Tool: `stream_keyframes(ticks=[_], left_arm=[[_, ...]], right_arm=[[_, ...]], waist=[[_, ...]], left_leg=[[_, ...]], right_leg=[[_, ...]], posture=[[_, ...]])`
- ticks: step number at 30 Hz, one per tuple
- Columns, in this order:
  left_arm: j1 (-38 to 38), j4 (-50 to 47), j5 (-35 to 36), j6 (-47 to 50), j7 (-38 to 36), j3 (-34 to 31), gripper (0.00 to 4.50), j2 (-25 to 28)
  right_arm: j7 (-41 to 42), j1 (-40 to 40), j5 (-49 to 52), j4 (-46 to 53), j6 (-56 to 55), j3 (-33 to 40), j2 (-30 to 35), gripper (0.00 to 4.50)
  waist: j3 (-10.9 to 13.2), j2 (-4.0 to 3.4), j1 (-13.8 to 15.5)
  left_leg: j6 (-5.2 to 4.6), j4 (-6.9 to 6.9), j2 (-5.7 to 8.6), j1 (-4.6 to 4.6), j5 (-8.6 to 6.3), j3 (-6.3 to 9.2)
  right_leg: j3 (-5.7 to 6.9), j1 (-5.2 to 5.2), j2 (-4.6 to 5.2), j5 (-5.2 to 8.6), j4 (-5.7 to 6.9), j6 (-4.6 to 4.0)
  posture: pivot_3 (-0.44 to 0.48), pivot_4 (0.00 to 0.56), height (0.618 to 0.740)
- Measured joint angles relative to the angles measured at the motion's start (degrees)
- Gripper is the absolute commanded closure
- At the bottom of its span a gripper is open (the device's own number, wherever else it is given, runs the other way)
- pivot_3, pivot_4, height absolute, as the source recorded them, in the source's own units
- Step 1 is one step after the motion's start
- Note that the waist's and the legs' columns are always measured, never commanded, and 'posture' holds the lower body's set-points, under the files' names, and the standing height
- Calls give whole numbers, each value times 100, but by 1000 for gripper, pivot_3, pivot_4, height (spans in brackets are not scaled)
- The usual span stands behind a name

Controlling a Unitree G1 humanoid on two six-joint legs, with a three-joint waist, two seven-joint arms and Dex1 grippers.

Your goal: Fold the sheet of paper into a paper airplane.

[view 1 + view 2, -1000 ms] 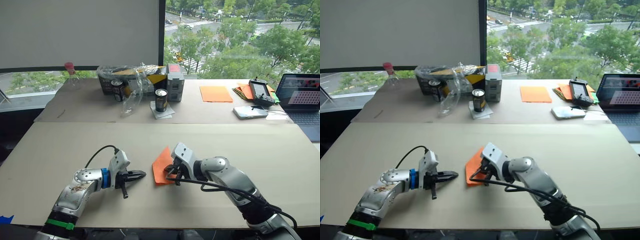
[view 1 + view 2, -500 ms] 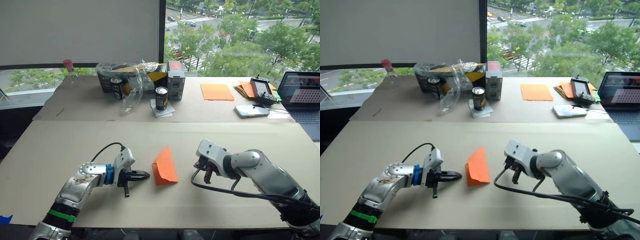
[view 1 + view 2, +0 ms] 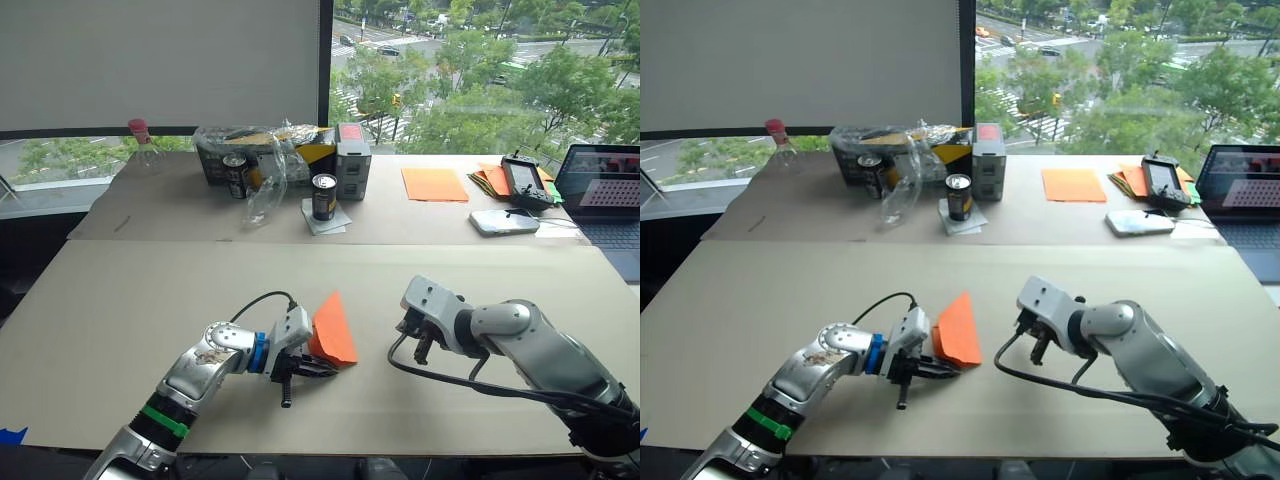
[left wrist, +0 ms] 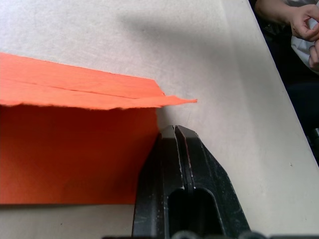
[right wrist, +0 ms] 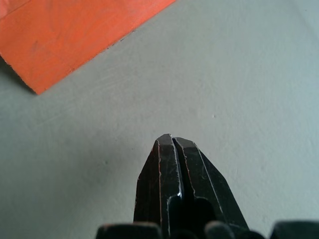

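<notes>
The sheet of paper [image 3: 332, 328] lies on the near table as a bright orange layered wedge, pointed end away from me, only partly folded into the paper airplane. My left gripper [image 3: 325, 368] is shut, and its tips touch the wedge's near edge. In the left wrist view the closed fingertips [image 4: 174, 130] sit against the paper [image 4: 75, 149], just under a loose creased flap. My right gripper [image 3: 418, 350] is shut and points down at bare table to the right of the wedge, apart from it. The right wrist view shows the paper [image 5: 75, 35] ahead of that gripper [image 5: 172, 138].
On the far table are a smooth orange sheet [image 3: 433, 185], a stack of orange and green sheets [image 3: 488, 182], a controller [image 3: 522, 182], a laptop [image 3: 605, 190], two cans [image 3: 322, 197], a box [image 3: 352, 158] and a plastic bag [image 3: 262, 165]. A person's hands [image 4: 305, 25] are beyond the table edge.
My right gripper lifted off the wedge, still shut, and drew off to the right, then stayed. My left gripper moved right until its tips met the wedge's near edge.
</notes>
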State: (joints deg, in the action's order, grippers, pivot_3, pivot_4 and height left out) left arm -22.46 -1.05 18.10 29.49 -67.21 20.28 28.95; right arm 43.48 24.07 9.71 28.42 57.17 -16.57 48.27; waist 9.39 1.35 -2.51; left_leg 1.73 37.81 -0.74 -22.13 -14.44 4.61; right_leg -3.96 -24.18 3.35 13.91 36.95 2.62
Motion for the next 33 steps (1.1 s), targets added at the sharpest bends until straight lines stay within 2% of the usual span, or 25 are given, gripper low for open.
stream_keyframes(ticks=[3,6,9,15,18,20,26,33], left_arm=[[28,-145,419,522,-111,-384,4500,303],[2,-142,867,1225,-120,-933,3729,637],[-152,-95,1146,1618,-67,-1278,2643,741],[-1352,703,1411,3227,1200,-1905,666,195],[-2148,1444,1758,4501,1192,-1935,666,167],[-2659,1985,1807,4979,1066,-1804,666,195],[-3363,3172,1742,5154,700,-1338,666,37],[-3611,3733,1256,4667,217,-446,666,-292]], right_arm=[[-14,-17,62,65,59,64,-2,4456],[-33,-17,75,80,76,157,-2,4500],[-37,-17,77,77,76,157,-14,4500],[-70,17,71,53,68,154,-117,4500],[-115,38,65,33,57,155,-186,4500],[-150,37,65,33,57,158,-201,4500],[-262,19,67,57,64,178,-216,4500],[-449,-96,86,264,108,365,-223,4500]], waist=[[2,1,-14],[2,1,-4],[3,2,20],[10,15,82],[12,18,43],[12,17,15],[12,18,-11],[12,18,8]], left_leg=[[0,0,-3,4,0,2],[0,2,-2,5,0,2],[0,3,0,2,0,2],[0,11,4,-3,0,3],[0,11,5,-6,0,8],[0,11,6,-4,0,7],[0,11,6,-3,1,6],[1,11,10,-9,1,5]], right_leg=[[0,-2,-3,1,9,0],[0,0,-3,10,11,16],[1,1,0,8,8,13],[1,1,1,-1,9,4],[5,-5,-1,-1,13,4],[4,-3,0,0,16,4],[3,-5,-1,-1,17,3],[2,-6,4,-1,15,3]], posture=[[0,150,732],[0,150,732],[0,150,732],[0,150,732],[0,150,732],[0,150,732],[0,150,732],[0,150,732]])
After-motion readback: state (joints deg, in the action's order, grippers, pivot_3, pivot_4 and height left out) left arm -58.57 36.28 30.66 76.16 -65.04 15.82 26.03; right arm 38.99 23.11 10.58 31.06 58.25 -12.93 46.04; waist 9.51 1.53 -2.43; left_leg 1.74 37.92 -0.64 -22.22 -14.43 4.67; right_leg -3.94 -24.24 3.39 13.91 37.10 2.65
